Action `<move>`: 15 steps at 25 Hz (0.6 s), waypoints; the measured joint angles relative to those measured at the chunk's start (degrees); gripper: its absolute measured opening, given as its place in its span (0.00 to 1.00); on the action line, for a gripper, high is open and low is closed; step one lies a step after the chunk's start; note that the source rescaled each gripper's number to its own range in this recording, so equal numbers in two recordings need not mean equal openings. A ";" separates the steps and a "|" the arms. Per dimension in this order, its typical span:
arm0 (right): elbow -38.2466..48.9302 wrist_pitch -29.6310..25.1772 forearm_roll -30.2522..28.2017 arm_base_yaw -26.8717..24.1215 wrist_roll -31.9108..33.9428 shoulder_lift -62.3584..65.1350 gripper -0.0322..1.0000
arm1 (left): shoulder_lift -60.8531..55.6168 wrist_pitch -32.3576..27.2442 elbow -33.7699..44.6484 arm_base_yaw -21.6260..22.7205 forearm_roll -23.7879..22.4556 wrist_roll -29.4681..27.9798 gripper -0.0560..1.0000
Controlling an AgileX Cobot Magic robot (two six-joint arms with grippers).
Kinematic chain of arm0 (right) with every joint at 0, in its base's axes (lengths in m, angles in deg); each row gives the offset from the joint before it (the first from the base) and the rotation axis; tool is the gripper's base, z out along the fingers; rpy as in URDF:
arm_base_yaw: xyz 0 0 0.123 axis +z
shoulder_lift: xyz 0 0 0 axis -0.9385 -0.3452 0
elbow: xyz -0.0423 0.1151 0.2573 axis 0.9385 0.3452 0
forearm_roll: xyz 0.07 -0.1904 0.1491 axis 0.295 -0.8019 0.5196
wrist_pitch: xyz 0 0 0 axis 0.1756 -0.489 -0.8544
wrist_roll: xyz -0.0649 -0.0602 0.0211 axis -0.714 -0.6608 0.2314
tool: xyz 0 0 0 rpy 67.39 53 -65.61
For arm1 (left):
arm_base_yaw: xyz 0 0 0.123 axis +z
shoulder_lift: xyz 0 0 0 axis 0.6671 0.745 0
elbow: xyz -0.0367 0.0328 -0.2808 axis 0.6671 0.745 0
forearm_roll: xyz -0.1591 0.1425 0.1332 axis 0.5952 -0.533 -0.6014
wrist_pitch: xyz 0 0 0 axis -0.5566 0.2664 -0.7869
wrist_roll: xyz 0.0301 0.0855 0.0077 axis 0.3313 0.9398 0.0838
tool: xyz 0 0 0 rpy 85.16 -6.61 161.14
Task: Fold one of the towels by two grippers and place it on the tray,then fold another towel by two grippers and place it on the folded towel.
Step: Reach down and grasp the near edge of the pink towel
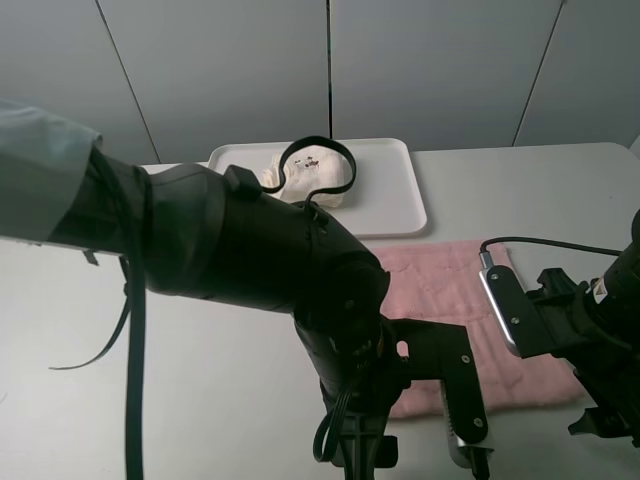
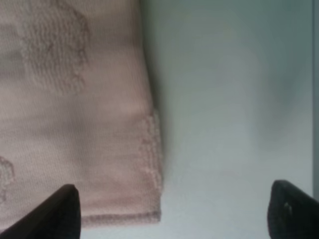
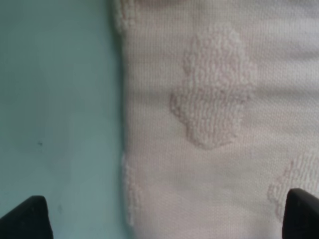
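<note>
Lying on tray (image 1: 402, 205): folded white towel (image 1: 322, 182); pink towel (image 1: 440, 285) on table (image 1: 200, 400).

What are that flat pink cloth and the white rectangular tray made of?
Pink cloth: looks like cotton terry, matte, with raised looped patches on flat weave. White rectangular tray: probably plastic, smooth, with a rounded raised rim.

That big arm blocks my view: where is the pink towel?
In the high view, the pink towel lies flat on the table, right of centre, just on the near side of the tray.
</note>
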 joint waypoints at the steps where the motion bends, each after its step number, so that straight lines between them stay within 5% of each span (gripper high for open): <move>1: 0.00 0.00 0.00 0.00 0.00 0.00 1.00 | 0.00 0.16 0.00 0.00 0.00 0.04 0.97; 15: 0.00 0.11 0.00 0.00 0.00 0.00 1.00 | 2.79 -0.86 -1.87 0.00 0.00 -0.58 0.97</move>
